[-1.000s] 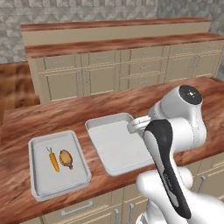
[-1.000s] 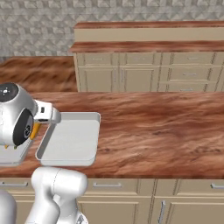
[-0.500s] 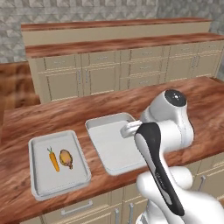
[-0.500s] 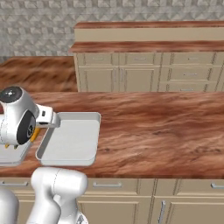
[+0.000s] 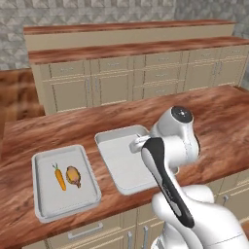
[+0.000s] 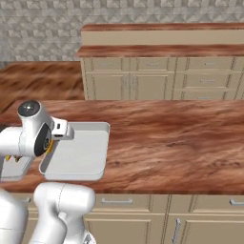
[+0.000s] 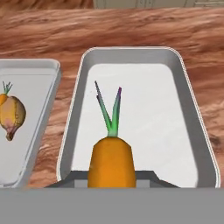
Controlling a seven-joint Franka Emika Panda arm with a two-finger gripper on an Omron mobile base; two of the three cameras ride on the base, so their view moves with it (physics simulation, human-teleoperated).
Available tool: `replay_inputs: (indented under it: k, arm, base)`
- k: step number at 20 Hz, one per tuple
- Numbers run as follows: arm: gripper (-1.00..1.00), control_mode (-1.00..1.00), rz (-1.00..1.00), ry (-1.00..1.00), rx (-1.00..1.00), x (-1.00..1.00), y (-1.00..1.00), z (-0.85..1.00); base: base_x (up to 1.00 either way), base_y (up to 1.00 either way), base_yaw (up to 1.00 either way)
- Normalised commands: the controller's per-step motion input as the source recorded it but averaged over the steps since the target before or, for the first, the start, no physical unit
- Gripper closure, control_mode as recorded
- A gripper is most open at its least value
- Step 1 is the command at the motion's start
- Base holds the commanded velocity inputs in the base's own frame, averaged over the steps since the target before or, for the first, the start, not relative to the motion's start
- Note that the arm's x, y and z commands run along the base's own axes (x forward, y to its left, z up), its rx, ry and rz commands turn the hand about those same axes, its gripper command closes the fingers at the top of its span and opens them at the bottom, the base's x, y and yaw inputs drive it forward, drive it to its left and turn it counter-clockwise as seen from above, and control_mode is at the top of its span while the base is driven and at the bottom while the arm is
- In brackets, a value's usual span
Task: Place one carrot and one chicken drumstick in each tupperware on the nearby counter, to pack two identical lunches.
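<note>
Our jaws grip a carrot (image 7: 111,158) above the empty tray (image 7: 183,100) on the counter (image 7: 131,30); we should lower it centrally before letting go, clear of the rim.

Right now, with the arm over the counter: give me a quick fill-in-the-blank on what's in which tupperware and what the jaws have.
1. The jaws are shut on a ____, seen in the hand view.
2. The smaller tupperware holds a carrot and a ____.
3. The larger tupperware below the held item holds ____.
4. Both tupperware sit on the wood-grain ____.

Missing words: carrot; chicken drumstick; nothing; counter
</note>
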Motion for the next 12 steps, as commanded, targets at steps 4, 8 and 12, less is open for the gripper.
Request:
replay_inputs:
  k: [4, 8, 12]
  arm:
    - [1.00, -1.00, 0.00, 0.00, 0.00, 0.50, 0.09, -0.46]
    - [1.00, -1.00, 0.00, 0.00, 0.00, 0.49, 0.18, -0.44]
    - [1.00, -1.00, -0.01, 0.02, 0.00, 0.47, 0.18, -0.35]
  base:
    - [0.00, 0.00, 0.00]
    - [0.00, 0.00, 0.00]
    - [0.00, 0.00, 0.00]
